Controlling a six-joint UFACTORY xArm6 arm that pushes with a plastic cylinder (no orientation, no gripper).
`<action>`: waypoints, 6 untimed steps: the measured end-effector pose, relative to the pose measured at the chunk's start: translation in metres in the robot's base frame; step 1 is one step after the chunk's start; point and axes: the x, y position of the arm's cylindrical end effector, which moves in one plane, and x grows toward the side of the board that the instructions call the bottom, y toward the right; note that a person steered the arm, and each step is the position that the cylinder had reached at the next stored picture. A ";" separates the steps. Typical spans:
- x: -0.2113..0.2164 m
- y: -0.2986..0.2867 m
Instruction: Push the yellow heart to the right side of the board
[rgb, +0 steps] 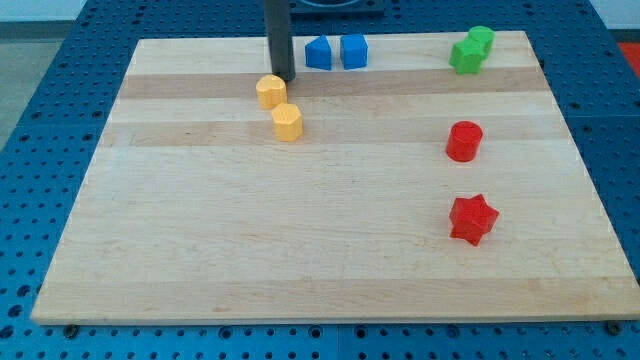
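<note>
My tip (284, 77), the bare lower end of a dark rod with nothing to open or close and nothing held, is resting on the board (300, 250) near the view's top, just above and slightly to the right of the upper of two yellow blocks, close to it and possibly touching its upper right edge. That upper block, rounded with a slight notch, is looking like the yellow heart (270, 91); the one just below and to its right, faceted, is reading as a yellow hexagon (287, 122), though at this size I am judging both shapes rather than seeing them cleanly. The heart is sitting left of centre, well apart from the right side, so the push is not yet under way. To do it well, I am thinking the tip should be coming round to the heart's left flank and pressing through its middle, since a push from where it stands now would be sending the heart down or leftward. The hexagon is lying almost against the heart, so a level rightward line is likely to be skimming its top. Further along, two blue blocks (335, 52) are sitting above that line, and a red cylinder (464, 141), a red star (472, 219) and a green block (471, 50) are waiting on the right.
</note>
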 end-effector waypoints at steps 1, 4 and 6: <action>0.004 -0.033; 0.039 0.003; 0.032 0.064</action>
